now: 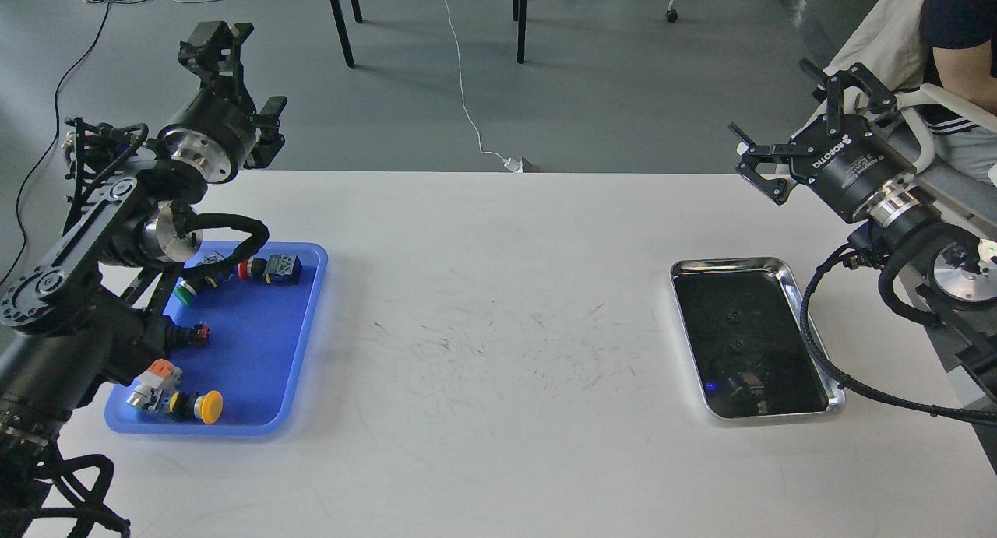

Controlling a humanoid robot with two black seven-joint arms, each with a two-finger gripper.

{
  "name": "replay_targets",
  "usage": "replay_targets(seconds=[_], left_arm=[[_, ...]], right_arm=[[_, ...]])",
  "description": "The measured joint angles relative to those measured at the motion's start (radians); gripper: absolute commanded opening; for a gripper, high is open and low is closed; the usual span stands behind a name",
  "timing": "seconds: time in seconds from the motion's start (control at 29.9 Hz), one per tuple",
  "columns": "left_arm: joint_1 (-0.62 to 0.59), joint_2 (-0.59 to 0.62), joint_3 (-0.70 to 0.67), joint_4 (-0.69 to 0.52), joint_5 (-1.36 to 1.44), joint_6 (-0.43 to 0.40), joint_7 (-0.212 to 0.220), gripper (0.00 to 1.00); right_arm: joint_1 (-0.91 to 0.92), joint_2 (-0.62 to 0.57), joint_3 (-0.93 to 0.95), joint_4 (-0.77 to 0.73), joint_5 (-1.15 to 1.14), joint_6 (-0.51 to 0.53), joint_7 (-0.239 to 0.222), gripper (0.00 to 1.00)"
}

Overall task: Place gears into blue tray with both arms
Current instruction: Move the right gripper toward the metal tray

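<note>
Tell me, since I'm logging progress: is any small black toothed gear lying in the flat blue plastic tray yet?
No: the blue tray holds only coloured push-button switches, while the gears still lie in the shiny steel tray.

A table [498,304] fills the middle of the frame, with a tray [257,367] of push-button switches [269,269] at its left edge and a second tray [810,332] holding small gears [732,318] at centre right, the two trays well apart, chair legs [343,20] beyond at the top.
</note>
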Motion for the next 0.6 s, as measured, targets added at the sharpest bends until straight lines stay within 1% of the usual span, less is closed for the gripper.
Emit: replay_targets(seconds=[0.2, 0.6], left_arm=[[0.002, 0.023, 0.001, -0.002, 0.002, -0.002, 0.0, 0.98], [0.003, 0.025, 0.0, 0.01, -0.024, -0.008, 0.003, 0.98]], right_arm=[[-0.003, -0.007, -0.007, 0.0, -0.001, 0.007, 0.0, 0.99], [-0.004, 0.0, 0.002, -0.007, -0.002, 0.012, 0.0, 0.99]])
